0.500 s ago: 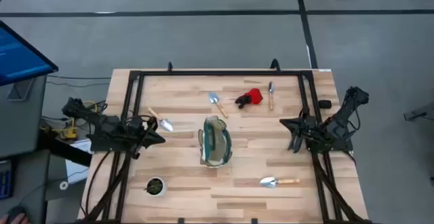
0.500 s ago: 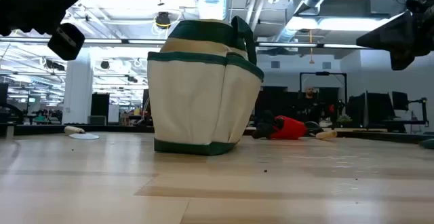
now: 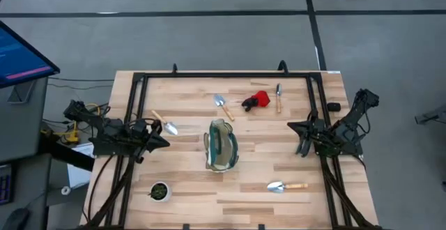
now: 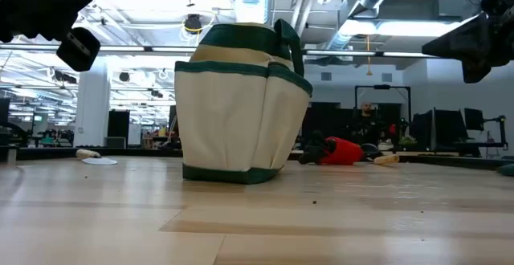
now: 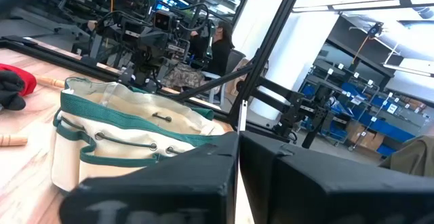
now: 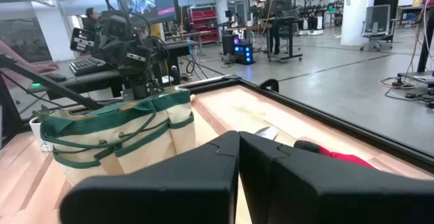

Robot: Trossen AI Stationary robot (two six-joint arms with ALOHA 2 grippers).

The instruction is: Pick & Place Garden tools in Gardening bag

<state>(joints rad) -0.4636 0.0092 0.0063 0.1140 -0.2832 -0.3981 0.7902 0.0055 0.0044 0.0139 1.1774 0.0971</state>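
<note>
Since nothing differs from half a second ago in either the high or the low view, the change to report is that there is none: both arms stay parked and no tool has moved.

At the left edge of the table, the left gripper points inward toward the bag, and its own wrist view shows the 2 dark fingers pressed together with nothing between them. Just beside it lies a trowel, its wooden handle angled toward the far-left corner. Nearer the front edge sits the small white pot (not part of the job).

In the middle stands the gardening bag, upright, mouth open. Whether anything already lies in it I cannot tell. Beyond it, toward the far edge, rest a second trowel, the red-and-black item and a narrow tool, all apart from the bag. A third trowel lies near the front, right of the bag.

At the right edge, the right gripper faces the bag too, with its fingers likewise together and empty.

For the task this means, as I judge it, that picking has not begun: 5 items lie outside the bag, and either arm must first part its fingers and reach for its nearest tool.
</note>
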